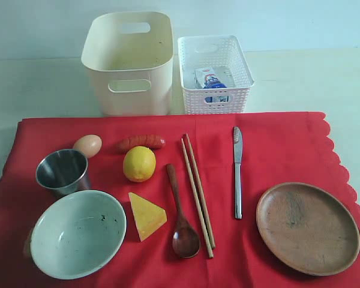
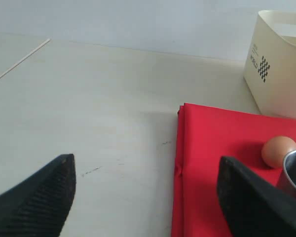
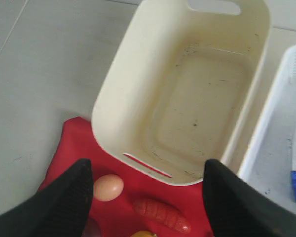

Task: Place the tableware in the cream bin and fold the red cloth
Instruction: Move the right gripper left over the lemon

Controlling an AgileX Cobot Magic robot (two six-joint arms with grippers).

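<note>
Across the exterior view a pale tabletop [image 1: 36, 90] runs back to a plain light wall [image 1: 48, 24]. The cream bin [image 1: 129, 78] stands upright at the back, with the white lattice basket [image 1: 215, 102] just beside it holding a small blue-white carton [image 1: 213, 81]. In front of the bin the red cloth [image 1: 276, 150] lies flat, and its scalloped edge shows on the basket side. Nearest the bin lie an egg [image 1: 87, 145] and a sausage [image 1: 141, 142], then the steel cup [image 1: 63, 171] and a lemon [image 1: 139, 164]. Farther from the bin are the speckled bowl [image 1: 78, 234], a cheese wedge [image 1: 146, 216] and the wooden spoon [image 1: 181, 219]. The chopsticks [image 1: 198, 192] and the knife [image 1: 237, 174] lie lengthwise toward the basket side, and the brown plate [image 1: 307, 228] is farthest from the bin. The frame cuts off the cloth's near edge. A brownish sliver beside the bowl is too hidden to name.

From the left wrist view, the left gripper [image 2: 145, 160] hangs over bare tabletop and the cloth's hemmed edge, well apart from the bin. Its black ribbed fingers [image 2: 39, 197] are spread wide with nothing between them. The cup is cut off behind one finger. Only a corner of the bin shows, and the dark print on it is too small to read.

From the right wrist view, the right gripper [image 3: 148, 165] hangs above the bin's front rim with its fingers wide apart and nothing between them. The bin's floor is bare and scuffed. The basket, the carton and the lemon are cut off at the frame.
</note>
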